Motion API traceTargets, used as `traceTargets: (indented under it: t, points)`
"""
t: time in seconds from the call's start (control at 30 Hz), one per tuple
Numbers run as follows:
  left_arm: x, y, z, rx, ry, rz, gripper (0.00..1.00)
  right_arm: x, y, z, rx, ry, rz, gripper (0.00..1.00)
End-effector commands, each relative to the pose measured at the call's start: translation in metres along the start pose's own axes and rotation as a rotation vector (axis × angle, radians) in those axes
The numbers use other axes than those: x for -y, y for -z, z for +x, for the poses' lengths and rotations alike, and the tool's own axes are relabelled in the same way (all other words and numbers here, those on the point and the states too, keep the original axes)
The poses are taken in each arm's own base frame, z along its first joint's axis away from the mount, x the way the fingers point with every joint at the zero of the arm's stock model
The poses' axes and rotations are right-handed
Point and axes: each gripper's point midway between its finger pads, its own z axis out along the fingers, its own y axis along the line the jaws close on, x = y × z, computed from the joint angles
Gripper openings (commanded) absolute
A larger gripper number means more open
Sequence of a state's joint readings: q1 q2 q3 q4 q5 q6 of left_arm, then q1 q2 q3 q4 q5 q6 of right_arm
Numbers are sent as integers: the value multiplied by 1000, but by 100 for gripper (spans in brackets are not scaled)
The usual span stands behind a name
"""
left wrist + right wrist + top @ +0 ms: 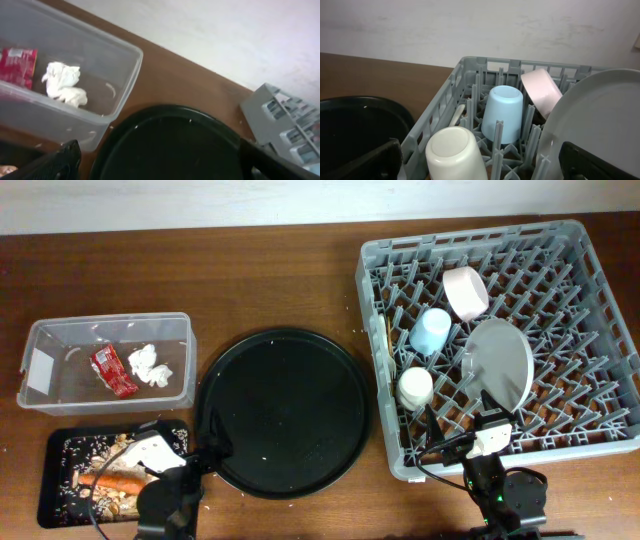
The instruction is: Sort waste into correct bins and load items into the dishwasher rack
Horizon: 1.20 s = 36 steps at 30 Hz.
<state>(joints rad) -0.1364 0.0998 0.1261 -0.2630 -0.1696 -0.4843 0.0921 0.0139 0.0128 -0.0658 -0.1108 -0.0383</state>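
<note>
Dark wooden surface runs under everything, with a pale wall behind. Sorting looks finished: the red wrapper point(113, 371) and white tissue point(148, 365) lie in the clear tub point(40, 330), and the carrot point(105, 478) and crumbly scraps point(75, 452) in the shallow black tray point(50, 505). Inside the dishwasher rack point(590, 250) sit the cream cup point(415, 387), light blue cup point(431, 331), pinkish bowl point(465, 292) and grey plate point(500, 362), the plate leaning on edge among the pegs. Between tub and rack lies the round black tray point(285, 412).

The right gripper point(485, 165) hangs just beside the plate's lower edge, so a careless swing could topple it onto the cups. The left gripper point(160, 167) hovers near the shallow tray. Both sets of jaws are spread fully wide, holding and touching nothing.
</note>
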Motion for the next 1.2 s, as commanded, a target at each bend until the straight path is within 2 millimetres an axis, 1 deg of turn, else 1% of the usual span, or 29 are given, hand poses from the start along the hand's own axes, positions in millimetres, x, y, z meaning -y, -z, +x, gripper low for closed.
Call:
traceTargets:
  t: [0.0, 0.07, 0.17, 0.2, 0.3, 0.4, 0.53, 1.17]
  points:
    - [-5, -2, 8, 10, -5, 10, 99, 1, 0, 2, 2, 6, 0, 99]
    - [-5, -1, 3, 32, -30, 9, 99, 1, 0, 2, 2, 6, 0, 99]
    - [-3, 1, -2, 57, -172, 18, 99, 1, 0, 2, 2, 6, 0, 99]
    - [-2, 1, -3, 62, -246, 17, 99, 1, 0, 2, 2, 6, 0, 99]
    - [-3, 1, -3, 64, -396, 11, 99, 1, 0, 2, 2, 6, 0, 99]
    - [-10, 1, -6, 71, -467, -24, 99, 1, 0, 2, 2, 6, 0, 99]
    - [-17, 1, -9, 77, -482, -55, 99, 1, 0, 2, 2, 6, 0, 99]
    - [-16, 1, -9, 76, -482, -54, 99, 1, 0, 2, 2, 6, 0, 99]
